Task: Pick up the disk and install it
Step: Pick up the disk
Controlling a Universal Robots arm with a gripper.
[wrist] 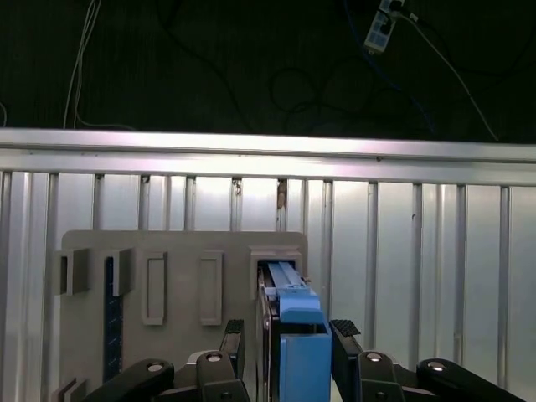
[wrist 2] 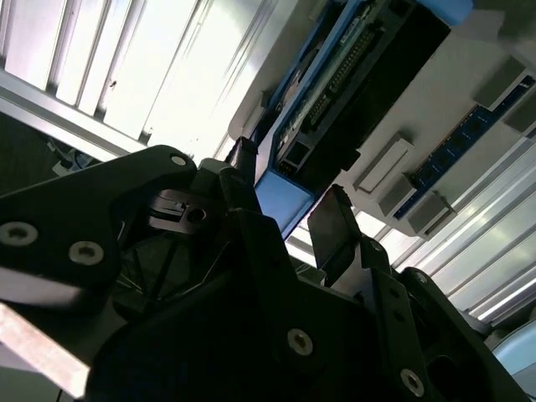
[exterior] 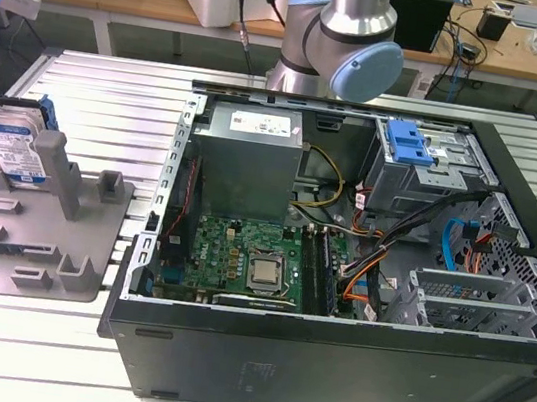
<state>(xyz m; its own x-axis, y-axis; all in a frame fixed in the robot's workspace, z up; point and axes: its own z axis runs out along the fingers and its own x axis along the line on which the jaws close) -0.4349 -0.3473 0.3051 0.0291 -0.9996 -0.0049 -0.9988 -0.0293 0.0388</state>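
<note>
Exterior view, from its left: grey fixture tray (exterior: 39, 248) on the ribbed metal counter (exterior: 14, 350). The disk (exterior: 15, 151) stands upright on edge in a slot of the tray, label facing the camera, blue carrier round its edges. So it is not yet picked and is well apart from the case.

Further to the exterior view's right is the open computer case (exterior: 324, 371), lying on its side. Inside it: grey power-supply box (exterior: 248, 168), green motherboard (exterior: 241, 253), then the drive cage (exterior: 428, 179) with a light-blue latch plate (exterior: 407, 141) on top, and loose cables in front of the cage.

In both wrist views the gripper (wrist: 289, 327) (wrist 2: 286, 180) is down over the disk (wrist: 293, 335) (wrist 2: 285, 201). The fingers (wrist: 234, 339) (wrist 2: 335, 226) are spread, one on each side of the blue carrier. One sits at or against the carrier. The other shows a thin sliver of tray between itself and the disk, so I read this as straddling, not pinching yet. The disk is seated in its slot.

Step in hand, as I judge it: the grasp, early in the task.

- The disk looks slightly off-centre between the fingers, so closing will likely nudge it against the slot wall. Close slowly.
- Pads should land flat on the carrier's sides, not on a corner.
- Keep the wrist square to the slot so the disk doesn't bind in it.
- The carrier is smooth plastic, so it could slip under a light squeeze.
</note>
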